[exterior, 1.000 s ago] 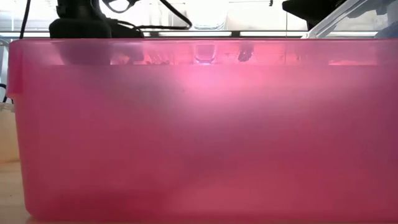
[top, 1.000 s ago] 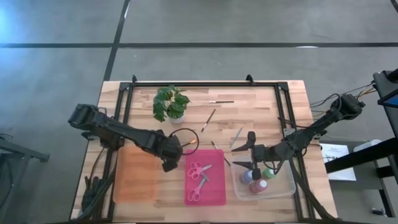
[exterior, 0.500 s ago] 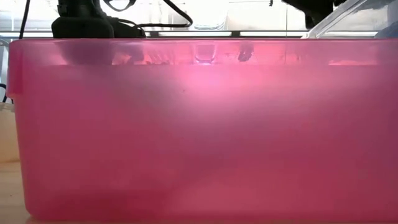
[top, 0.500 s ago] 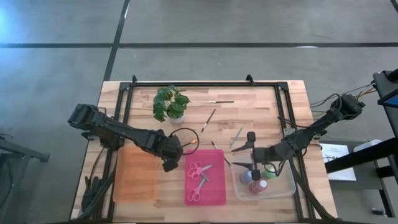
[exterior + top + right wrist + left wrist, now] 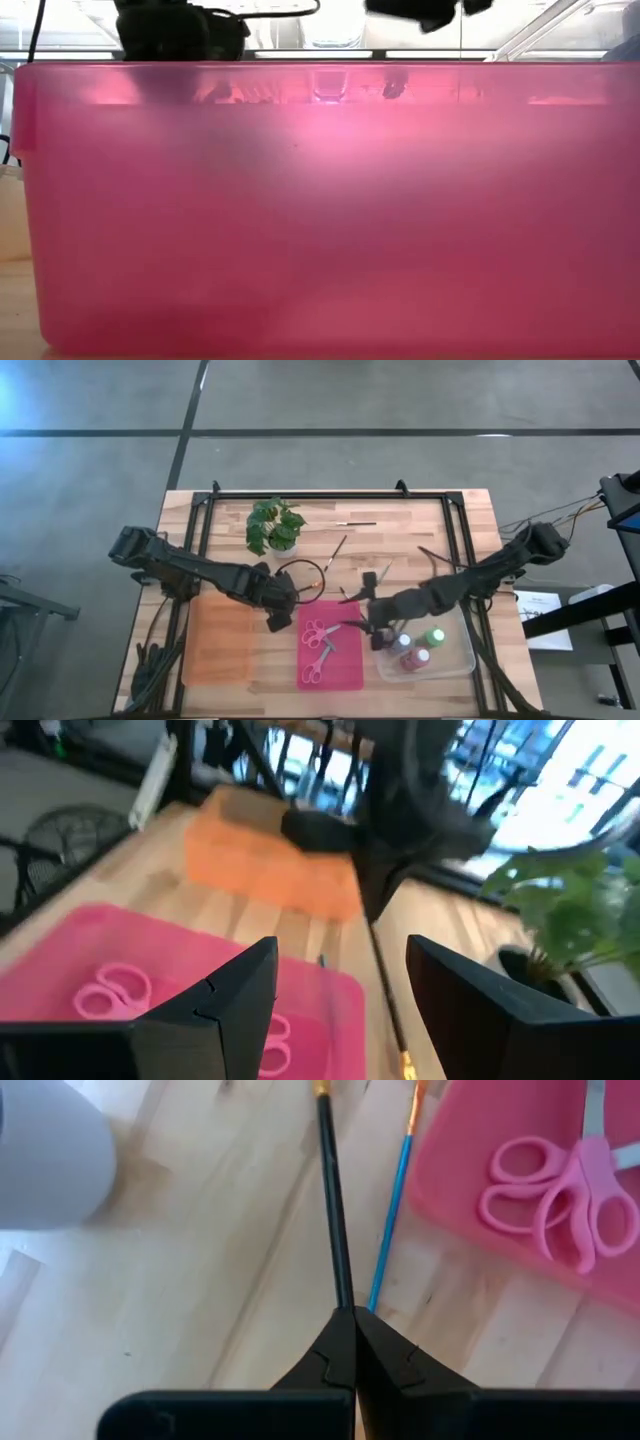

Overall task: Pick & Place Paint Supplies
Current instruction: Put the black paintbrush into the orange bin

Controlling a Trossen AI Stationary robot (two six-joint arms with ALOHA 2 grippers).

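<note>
The right gripper [image 5: 368, 612] has left the clear bin [image 5: 462, 660], jaws apart and apparently empty, and now hangs beside the pink tray [image 5: 350, 675]. The left gripper [image 5: 350, 1320], jaws clamped on a dark brush [image 5: 333, 1210], holds it above the counter [image 5: 200, 1280]. Bottles are binned; loose brushes remain.

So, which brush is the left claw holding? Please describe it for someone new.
Start at the pink tray in the table's middle. By its far left corner, the left claw is shut on a black-handled brush. The loose brush beside it has a blue handle.
</note>
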